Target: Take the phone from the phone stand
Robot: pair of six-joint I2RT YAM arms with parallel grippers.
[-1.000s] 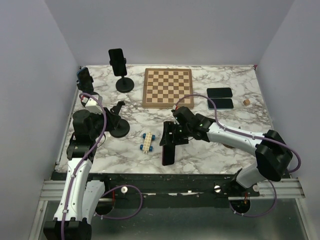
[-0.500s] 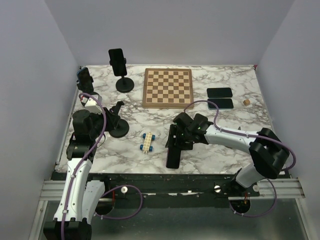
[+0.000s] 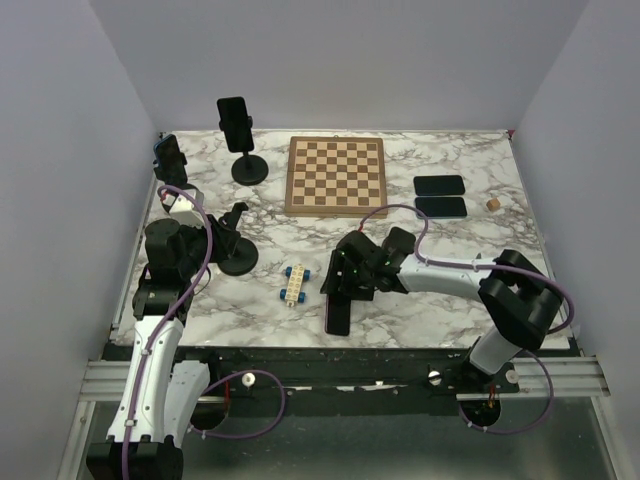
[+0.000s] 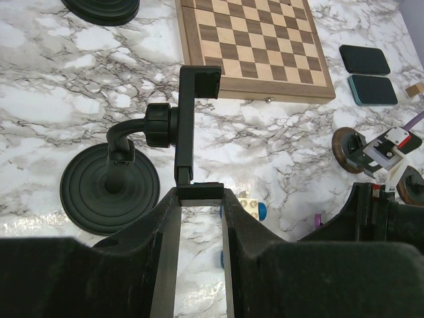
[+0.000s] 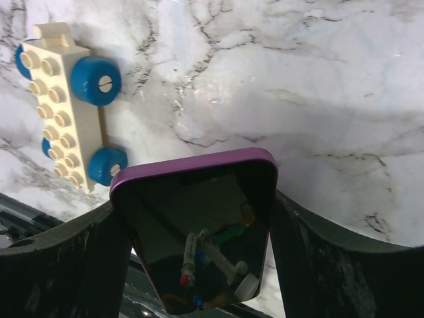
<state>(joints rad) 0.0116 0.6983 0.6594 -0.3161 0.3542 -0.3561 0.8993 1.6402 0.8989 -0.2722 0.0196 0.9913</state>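
Phone (image 5: pixel 199 199), purple-cased, sits clamped in the right hand (image 3: pixel 341 283) near the tabletop's (image 3: pixel 420 312) front edge; left hand (image 4: pixel 199 215) grips the phone stand (image 4: pixel 182 126).

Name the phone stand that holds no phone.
The phone stand at the left pincer, its round base near the toy block: its clamp is bare. The back stand beside the chessboard carries a black phone.

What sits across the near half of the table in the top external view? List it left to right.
Left to right: phone stand → white toy brick with blue wheels → purple-cased phone.
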